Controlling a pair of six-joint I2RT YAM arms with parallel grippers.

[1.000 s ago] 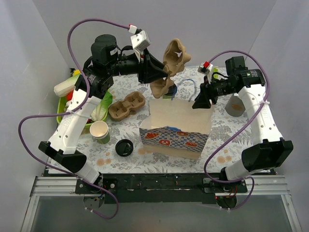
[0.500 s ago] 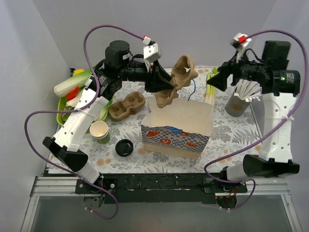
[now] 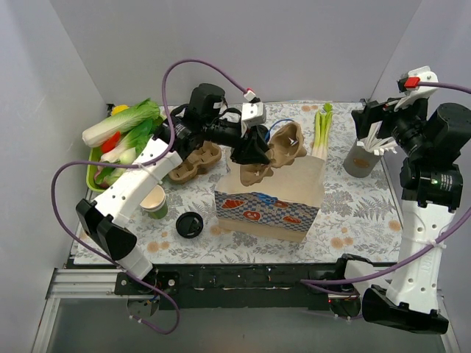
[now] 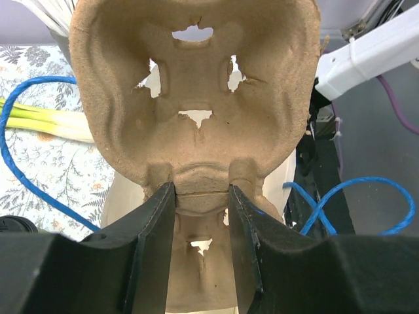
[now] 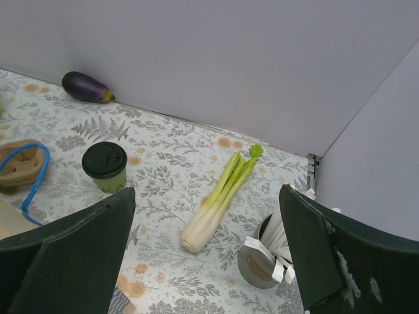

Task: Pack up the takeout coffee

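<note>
Packing is barely begun: left gripper [image 4: 201, 193] clamps the pulp cup carrier [image 4: 196, 98] above the paper bag [image 3: 268, 195]. The takeout coffee [image 5: 105, 167] stands unpacked beyond the right gripper [image 5: 204, 209], whose fingers are spread and empty.

carrier [image 3: 287, 143] [image 3: 188, 168] x2 | lidded cup [image 5: 105, 167] x1 | loose lid [image 3: 189, 224] x1 | bag [image 3: 268, 195] x1 | celery [image 3: 321, 132] x1

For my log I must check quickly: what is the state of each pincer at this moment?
Left pincer: closed on the pulp cup carrier.
Right pincer: open, holding nothing.
</note>
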